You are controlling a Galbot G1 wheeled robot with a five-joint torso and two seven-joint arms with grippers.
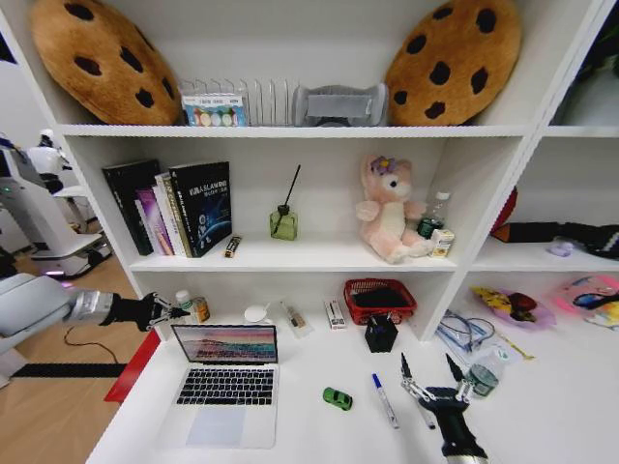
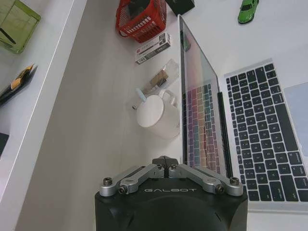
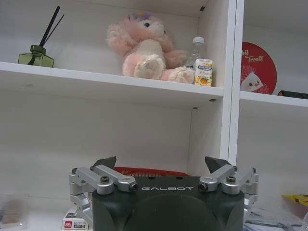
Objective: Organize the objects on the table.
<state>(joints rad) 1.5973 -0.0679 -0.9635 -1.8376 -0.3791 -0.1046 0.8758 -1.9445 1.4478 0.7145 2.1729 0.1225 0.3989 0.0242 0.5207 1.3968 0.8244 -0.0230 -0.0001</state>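
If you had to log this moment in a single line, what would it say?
left gripper: shut, at laptop lid's left edge | right gripper: open, raised over table by marker | car: untouched

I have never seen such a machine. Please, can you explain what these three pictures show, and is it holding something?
It is a two-armed robot. One picture comes from its head, looking down at a long white desk; two come from cameras on its wrists. On the desk lie an open thin silver laptop, a tiny green toy car, a white marker with a dark cap and a small clear bottle. The left gripper, shut and empty, hovers beside the laptop's screen. The right gripper, open and empty, hangs above the desk near the bottle.
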